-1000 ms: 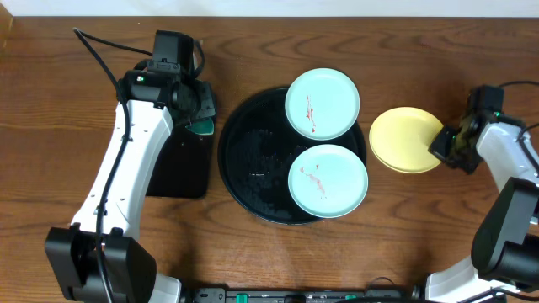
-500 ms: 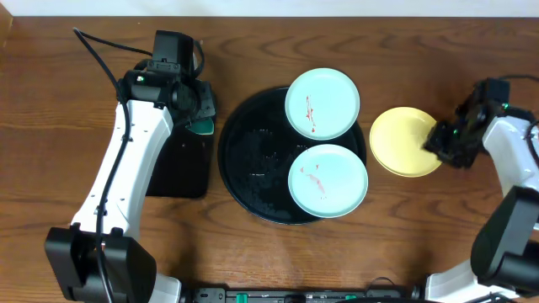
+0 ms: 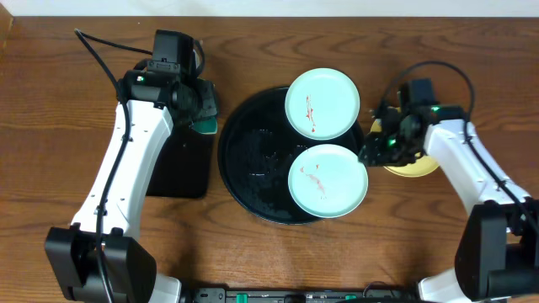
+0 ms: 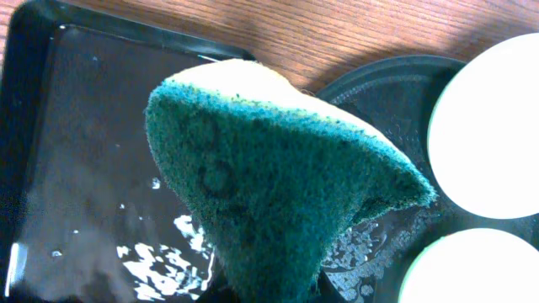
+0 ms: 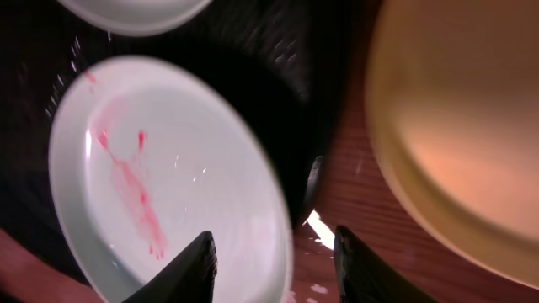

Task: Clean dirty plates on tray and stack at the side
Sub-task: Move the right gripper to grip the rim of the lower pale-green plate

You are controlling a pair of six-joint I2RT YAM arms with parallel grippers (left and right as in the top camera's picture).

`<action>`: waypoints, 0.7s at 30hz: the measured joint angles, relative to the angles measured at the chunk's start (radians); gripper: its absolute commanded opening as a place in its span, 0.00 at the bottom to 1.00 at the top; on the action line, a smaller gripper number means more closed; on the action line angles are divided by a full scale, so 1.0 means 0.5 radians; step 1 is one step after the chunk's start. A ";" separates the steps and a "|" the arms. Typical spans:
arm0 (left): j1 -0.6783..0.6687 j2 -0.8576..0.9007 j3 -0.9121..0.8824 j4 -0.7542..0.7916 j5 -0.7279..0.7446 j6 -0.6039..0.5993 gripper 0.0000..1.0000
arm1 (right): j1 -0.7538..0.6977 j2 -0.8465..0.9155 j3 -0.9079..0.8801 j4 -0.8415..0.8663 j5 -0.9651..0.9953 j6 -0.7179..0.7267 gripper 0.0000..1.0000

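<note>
The left arm (image 3: pixel 135 156) rises from its base at the near left edge and bends right at the wrist. The left gripper (image 3: pixel 200 108) seems clamped on a green sponge (image 4: pixel 278 185), which hides its fingers. The right arm (image 3: pixel 459 156) folds inward, and the right gripper (image 5: pixel 278 268) is tipped down with its two fingers (image 5: pixel 189 268) partly open.

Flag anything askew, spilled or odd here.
The far mint plate overhangs the rim of the round black tray rather than sitting inside it. It and the near mint plate carry red smears. Water droplets lie on the rectangular tray.
</note>
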 measured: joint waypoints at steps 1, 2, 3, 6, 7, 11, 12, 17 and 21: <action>0.000 0.000 0.000 -0.001 0.006 0.000 0.07 | 0.040 0.000 -0.031 0.016 0.015 -0.002 0.40; -0.001 0.000 0.000 0.000 0.008 0.000 0.07 | 0.069 0.000 -0.056 0.030 0.034 0.000 0.38; -0.001 0.000 0.000 0.000 0.008 0.000 0.07 | 0.094 0.000 -0.083 0.043 0.053 0.005 0.36; -0.001 0.000 0.000 -0.001 0.009 0.000 0.07 | 0.142 0.000 -0.159 0.072 0.095 0.029 0.29; -0.001 0.000 0.000 -0.001 0.011 0.000 0.08 | 0.146 0.000 -0.180 0.084 0.101 0.043 0.24; -0.001 0.000 0.000 -0.001 0.014 0.000 0.07 | 0.150 0.000 -0.239 0.108 0.134 0.085 0.16; -0.001 0.000 0.000 0.000 0.014 0.000 0.08 | 0.155 0.000 -0.249 0.112 0.137 0.092 0.16; -0.001 0.000 0.000 0.000 0.014 0.000 0.08 | 0.191 0.000 -0.268 0.117 0.150 0.145 0.01; -0.001 0.000 0.000 -0.001 0.014 0.000 0.07 | 0.195 0.000 -0.268 0.117 0.150 0.180 0.01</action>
